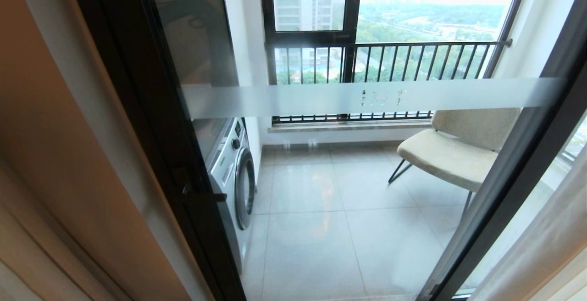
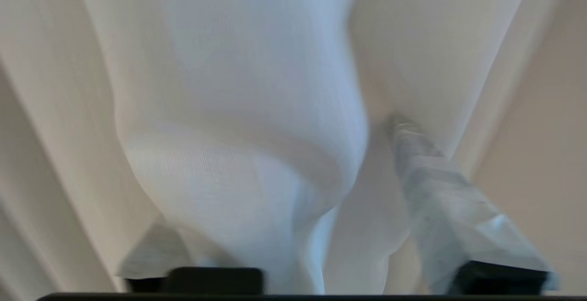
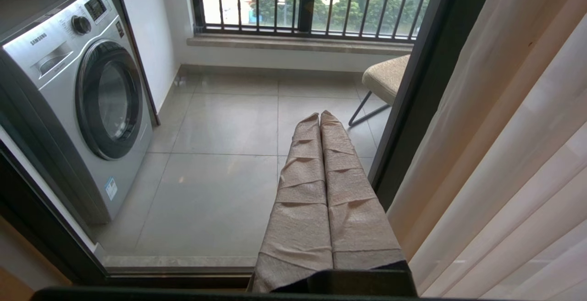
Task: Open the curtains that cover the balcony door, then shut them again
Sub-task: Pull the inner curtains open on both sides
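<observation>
The balcony door (image 1: pixel 367 97) stands uncovered: clear glass with a frosted band, between dark frames, with a small dark handle (image 1: pixel 202 196) on the left frame. The curtains show as cream sheers (image 1: pixel 545 246) bunched at the right edge. In the left wrist view a bulging fold of white sheer curtain (image 2: pixel 238 154) fills the space between the spread fingers of my open left gripper (image 2: pixel 275 172). One taped finger (image 2: pixel 435 191) is clear and the other is mostly hidden behind fabric. My right gripper (image 3: pixel 319 116) is shut and empty, next to the dark door frame (image 3: pixel 412 108) and the sheers (image 3: pixel 504 154). Neither arm shows in the head view.
Behind the glass are a silver washing machine (image 1: pixel 234 172) on the left, a beige chair (image 1: pixel 454 154) on the right, grey floor tiles (image 1: pixel 321 246) and a dark-framed window with a barred railing (image 1: pixel 390 58). A tan wall surface (image 1: pixel 55 154) borders the door on the left.
</observation>
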`<state>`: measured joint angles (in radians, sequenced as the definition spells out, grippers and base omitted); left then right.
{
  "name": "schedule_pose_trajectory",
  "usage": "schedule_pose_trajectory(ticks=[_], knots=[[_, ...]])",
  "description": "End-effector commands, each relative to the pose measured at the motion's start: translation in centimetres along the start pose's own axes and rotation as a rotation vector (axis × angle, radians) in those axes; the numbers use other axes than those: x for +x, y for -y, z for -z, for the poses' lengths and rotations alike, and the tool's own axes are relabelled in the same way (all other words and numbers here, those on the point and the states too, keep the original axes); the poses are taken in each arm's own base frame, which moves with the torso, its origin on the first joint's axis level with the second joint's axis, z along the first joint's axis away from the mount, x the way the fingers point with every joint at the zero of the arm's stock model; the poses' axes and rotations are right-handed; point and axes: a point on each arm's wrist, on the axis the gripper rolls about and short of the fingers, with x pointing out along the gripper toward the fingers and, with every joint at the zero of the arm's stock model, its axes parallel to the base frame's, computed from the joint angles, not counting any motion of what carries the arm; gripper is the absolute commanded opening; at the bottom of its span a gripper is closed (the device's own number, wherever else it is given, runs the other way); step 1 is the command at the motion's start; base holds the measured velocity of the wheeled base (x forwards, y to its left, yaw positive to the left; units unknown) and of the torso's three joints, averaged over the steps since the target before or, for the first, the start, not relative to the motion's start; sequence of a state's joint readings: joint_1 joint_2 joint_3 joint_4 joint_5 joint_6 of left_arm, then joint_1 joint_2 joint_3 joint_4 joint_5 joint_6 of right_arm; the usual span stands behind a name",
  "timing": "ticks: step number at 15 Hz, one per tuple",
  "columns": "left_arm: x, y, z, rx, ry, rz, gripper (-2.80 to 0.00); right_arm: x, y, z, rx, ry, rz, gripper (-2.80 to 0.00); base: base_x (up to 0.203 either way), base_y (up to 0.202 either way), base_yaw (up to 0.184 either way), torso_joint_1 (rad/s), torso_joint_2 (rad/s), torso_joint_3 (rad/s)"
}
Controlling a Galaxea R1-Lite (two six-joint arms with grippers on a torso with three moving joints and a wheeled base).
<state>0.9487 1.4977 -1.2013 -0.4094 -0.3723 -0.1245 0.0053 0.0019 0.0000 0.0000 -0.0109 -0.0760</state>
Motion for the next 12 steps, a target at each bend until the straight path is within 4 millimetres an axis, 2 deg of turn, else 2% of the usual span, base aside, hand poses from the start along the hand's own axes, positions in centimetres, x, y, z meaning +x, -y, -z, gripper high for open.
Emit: schedule_pose_trajectory(ticks=[1,5,9,12], knots=[[-2.7,1.2,-1.0,0.013,0.037,0.005,0.0,0.0,0.0,0.0,-0.001,0.0,-0.001,-2.8,0.0,0.0,0.0,0.0,0.0,0.0],[-7.9,3.1,-0.7,0.006,0.02,-0.007,0.0,0.0,0.0,0.0,-0.001,0.0,-0.001,-2.8,0.0,0.0,0.0,0.0,0.0,0.0],[-13.8,5.3,0.8,-0.005,-0.012,-0.008,0.0,0.0,0.0,0.0,-0.001,0.0,-0.001,-2.8,0.0,0.0,0.0,0.0,0.0,0.0],[-15.9,6.0,1.8,-0.022,-0.057,-0.005,0.0,0.0,0.0,0.0,-0.001,0.0,-0.001,-2.8,0.0,0.0,0.0,0.0,0.0,0.0]])
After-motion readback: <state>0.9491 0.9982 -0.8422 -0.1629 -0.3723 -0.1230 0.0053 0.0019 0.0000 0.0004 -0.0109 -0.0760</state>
